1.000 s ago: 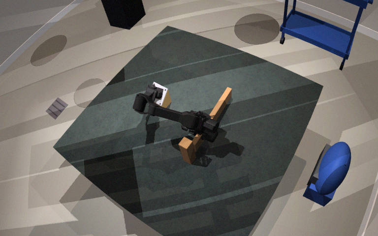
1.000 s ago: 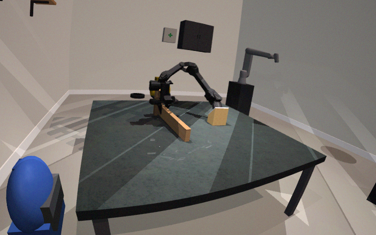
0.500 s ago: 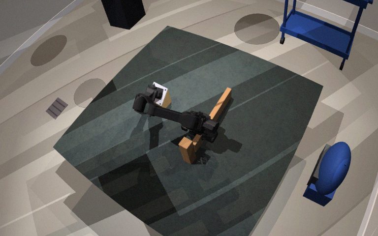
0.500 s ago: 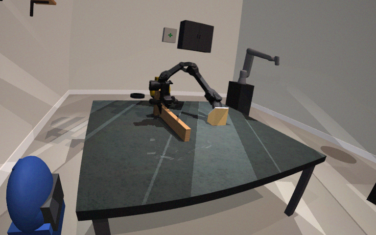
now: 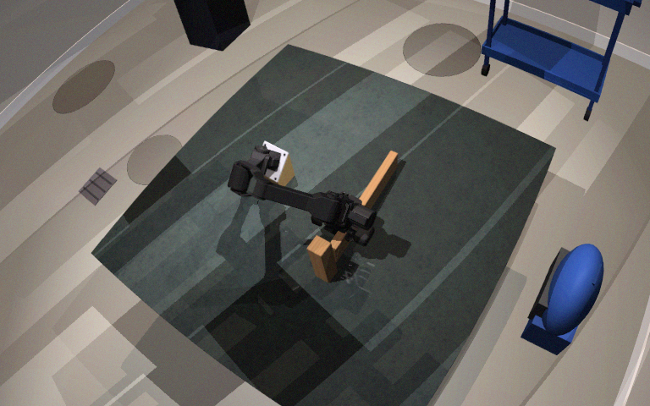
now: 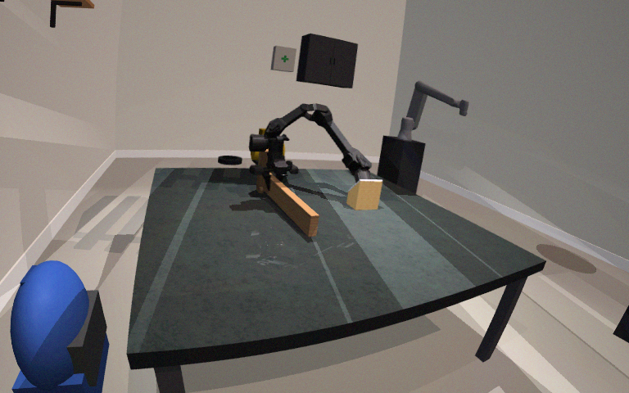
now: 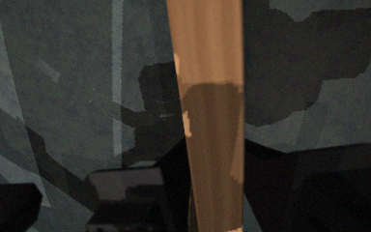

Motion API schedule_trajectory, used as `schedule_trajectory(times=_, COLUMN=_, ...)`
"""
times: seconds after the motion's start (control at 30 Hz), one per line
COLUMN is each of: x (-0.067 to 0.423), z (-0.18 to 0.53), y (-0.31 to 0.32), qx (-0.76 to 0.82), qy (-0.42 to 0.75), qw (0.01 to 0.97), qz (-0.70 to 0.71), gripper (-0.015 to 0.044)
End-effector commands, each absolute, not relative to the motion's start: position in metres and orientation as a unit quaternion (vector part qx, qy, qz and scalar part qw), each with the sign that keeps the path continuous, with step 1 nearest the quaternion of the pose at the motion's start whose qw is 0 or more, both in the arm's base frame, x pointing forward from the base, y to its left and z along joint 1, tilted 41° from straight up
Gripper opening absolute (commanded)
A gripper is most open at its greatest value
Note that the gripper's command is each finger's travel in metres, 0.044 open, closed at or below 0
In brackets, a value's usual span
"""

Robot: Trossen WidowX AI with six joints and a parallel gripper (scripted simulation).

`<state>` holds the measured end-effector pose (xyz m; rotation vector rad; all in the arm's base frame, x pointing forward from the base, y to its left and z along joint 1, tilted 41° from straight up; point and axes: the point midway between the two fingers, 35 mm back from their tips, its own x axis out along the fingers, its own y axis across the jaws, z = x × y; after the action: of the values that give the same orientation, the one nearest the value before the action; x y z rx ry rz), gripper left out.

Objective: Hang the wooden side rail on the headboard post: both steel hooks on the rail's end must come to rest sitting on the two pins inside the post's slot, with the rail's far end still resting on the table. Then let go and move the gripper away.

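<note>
The wooden side rail (image 5: 381,177) (image 6: 296,210) (image 7: 210,72) lies slanted across the dark table (image 5: 455,191) (image 6: 232,286). Its far end rests on the table top. Its other end is raised against the short upright wooden headboard post (image 5: 320,260) (image 6: 260,184). My gripper (image 5: 356,225) (image 6: 273,171) (image 7: 206,137) is shut on the rail close to the post, with its fingers on the rail's two sides. The steel hooks, the slot and the pins are hidden behind the gripper and the wood.
The arm stands on a wooden block (image 5: 286,172) (image 6: 364,194) with a white plate. Off the table are a blue cart (image 5: 542,57), a blue rounded object (image 5: 572,287) (image 6: 46,319) and a dark cabinet (image 5: 213,19) (image 6: 400,162) carrying a grey arm.
</note>
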<state>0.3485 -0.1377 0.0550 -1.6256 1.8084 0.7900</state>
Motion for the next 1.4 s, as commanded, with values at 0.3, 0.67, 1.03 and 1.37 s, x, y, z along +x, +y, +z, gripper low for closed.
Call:
schedule_trajectory(times=0.3, x=0.3496, z=0.0608, y=-0.1373, qx=-0.613, qy=0.674, qw=0.29, qz=0.293, gripper=0.0)
schedule_trajectory(times=0.67, x=0.3493, z=0.0619, y=-0.1379, qx=-0.613, qy=0.674, qw=0.29, qz=0.293, gripper=0.0)
schedule_trajectory(times=1.03, x=0.3504, z=0.0626, y=-0.1391, qx=-0.613, qy=0.674, qw=0.29, qz=0.293, gripper=0.0)
schedule_trajectory(times=1.37, x=0.3494, z=0.0631, y=-0.14, qx=-0.613, qy=0.674, qw=0.29, qz=0.293, gripper=0.0)
